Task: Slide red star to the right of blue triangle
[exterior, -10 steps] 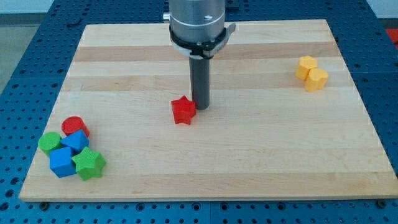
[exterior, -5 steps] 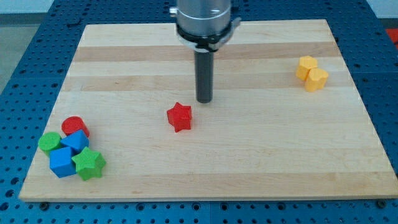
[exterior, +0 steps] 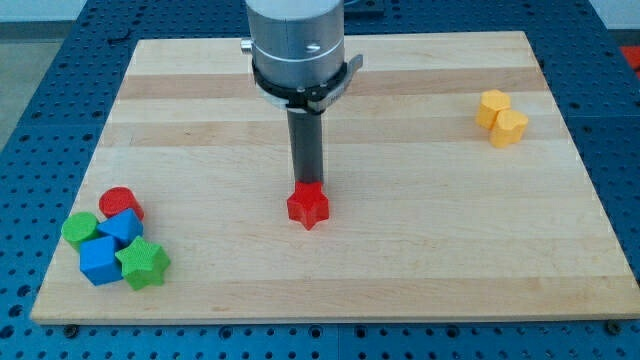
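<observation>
The red star (exterior: 308, 206) lies near the middle of the wooden board (exterior: 400, 260). My tip (exterior: 306, 186) is right at the star's top edge, touching it from the view's top. Two blue blocks sit in a cluster at the view's lower left: one (exterior: 122, 228) above and right of the other (exterior: 99, 260). I cannot tell which of them is the triangle. The star is far to the right of both.
The lower-left cluster also holds a red round block (exterior: 121, 202), a green block (exterior: 80, 229) and a green star (exterior: 143, 263). Two yellow blocks (exterior: 492, 107) (exterior: 510, 128) touch each other near the board's right edge.
My tip has moved left and toward the view's bottom, onto the star's top side. The red star has shifted right and toward the view's bottom.
</observation>
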### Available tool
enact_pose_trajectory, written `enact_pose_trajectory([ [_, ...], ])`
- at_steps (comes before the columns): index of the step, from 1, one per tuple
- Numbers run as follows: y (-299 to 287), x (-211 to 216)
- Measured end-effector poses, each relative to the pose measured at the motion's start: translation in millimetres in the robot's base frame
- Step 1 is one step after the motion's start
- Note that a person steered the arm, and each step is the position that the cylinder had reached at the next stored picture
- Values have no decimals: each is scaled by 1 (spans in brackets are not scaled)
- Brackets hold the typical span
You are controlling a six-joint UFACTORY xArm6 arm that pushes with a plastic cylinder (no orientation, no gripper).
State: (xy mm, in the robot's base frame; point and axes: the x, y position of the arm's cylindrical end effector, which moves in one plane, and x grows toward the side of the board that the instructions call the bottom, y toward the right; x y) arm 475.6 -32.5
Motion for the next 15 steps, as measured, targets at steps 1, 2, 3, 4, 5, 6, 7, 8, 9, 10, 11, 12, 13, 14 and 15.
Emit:
enact_pose_trajectory([
  [1,-32,14],
  [2,-48,19],
  [3,-18,7],
  [4,36,-11],
  [5,74,-2],
  [6,60,11],
  [7,24,15],
  [8,-18,26],
  [9,-22,30],
  [10,21,28],
  [11,65,28],
  [12,74,41],
  [13,58,58],
  [14,29,60],
  [15,-4,60],
])
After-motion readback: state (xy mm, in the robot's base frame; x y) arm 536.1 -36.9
